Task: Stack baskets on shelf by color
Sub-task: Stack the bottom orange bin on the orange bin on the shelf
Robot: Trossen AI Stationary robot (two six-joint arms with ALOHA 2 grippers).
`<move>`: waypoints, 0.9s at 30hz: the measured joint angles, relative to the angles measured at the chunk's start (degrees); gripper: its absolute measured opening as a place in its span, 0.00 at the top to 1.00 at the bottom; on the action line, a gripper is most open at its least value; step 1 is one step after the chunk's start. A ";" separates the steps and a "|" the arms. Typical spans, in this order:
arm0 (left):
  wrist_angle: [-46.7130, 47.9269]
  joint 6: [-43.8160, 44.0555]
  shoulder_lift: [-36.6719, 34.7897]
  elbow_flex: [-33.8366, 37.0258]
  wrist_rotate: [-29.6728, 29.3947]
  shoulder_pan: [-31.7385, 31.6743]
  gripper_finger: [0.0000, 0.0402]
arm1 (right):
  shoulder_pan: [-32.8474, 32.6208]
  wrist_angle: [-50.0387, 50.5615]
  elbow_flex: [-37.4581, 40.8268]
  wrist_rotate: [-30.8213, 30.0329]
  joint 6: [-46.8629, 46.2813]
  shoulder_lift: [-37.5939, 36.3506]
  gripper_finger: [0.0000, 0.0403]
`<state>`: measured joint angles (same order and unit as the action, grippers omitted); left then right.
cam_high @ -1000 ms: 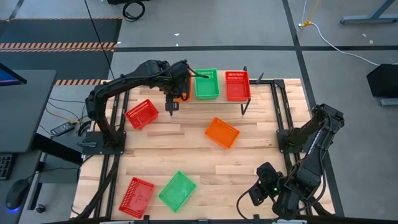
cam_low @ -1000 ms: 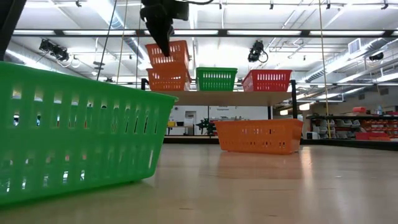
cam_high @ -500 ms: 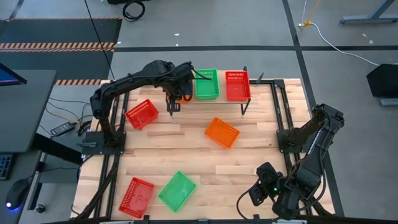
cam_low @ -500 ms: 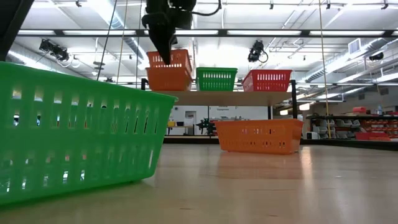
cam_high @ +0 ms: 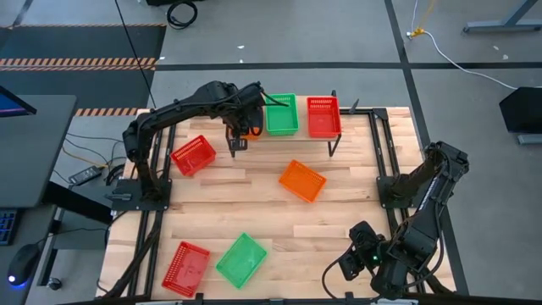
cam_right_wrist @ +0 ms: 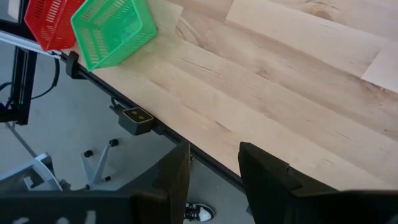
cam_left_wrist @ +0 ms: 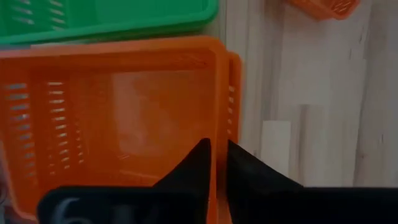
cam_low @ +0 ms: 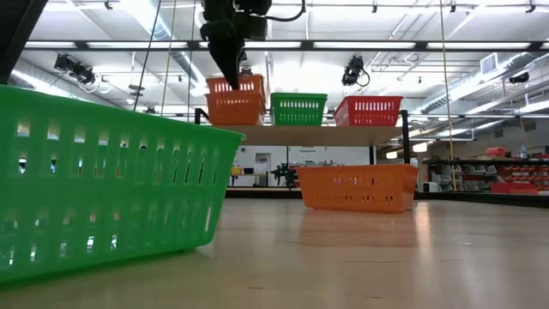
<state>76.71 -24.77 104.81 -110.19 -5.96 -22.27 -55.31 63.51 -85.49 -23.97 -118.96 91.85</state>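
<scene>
Right now the left arm is reaching across to the shelf (cam_low: 300, 134), left gripper (cam_left_wrist: 214, 163) pointing down and pinching the wall of an orange basket (cam_left_wrist: 112, 115) nested in another at the shelf's left end, beside the green basket (cam_high: 281, 114) and red basket (cam_high: 323, 116). The right gripper (cam_right_wrist: 214, 165) is hanging with fingers spread, arm folded at the table's near right corner.

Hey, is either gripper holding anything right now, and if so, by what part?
The left gripper pinches the rim of the upper orange basket, nested in another on the shelf. The right gripper is open and empty.
</scene>
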 joint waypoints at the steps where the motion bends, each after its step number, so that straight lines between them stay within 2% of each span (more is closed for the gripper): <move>1: -0.01 0.02 0.00 0.00 0.00 -0.14 0.87 | 0.00 0.00 0.00 0.00 0.00 0.00 0.65; 12: 1.15 0.91 0.20 0.00 0.04 -1.34 0.73 | 0.00 -0.88 0.00 -0.02 -0.01 0.00 0.65; 17: 1.29 4.65 0.20 0.00 0.00 -2.85 0.71 | 0.00 -0.90 0.00 -0.10 -0.02 0.00 0.65; 27: 3.87 5.33 0.09 0.00 0.91 -2.54 0.72 | 0.00 -0.72 0.00 -0.43 0.43 0.00 0.65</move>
<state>80.58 -19.44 104.90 -110.19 -5.04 -24.82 -55.31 62.78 -85.49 -24.40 -118.53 91.85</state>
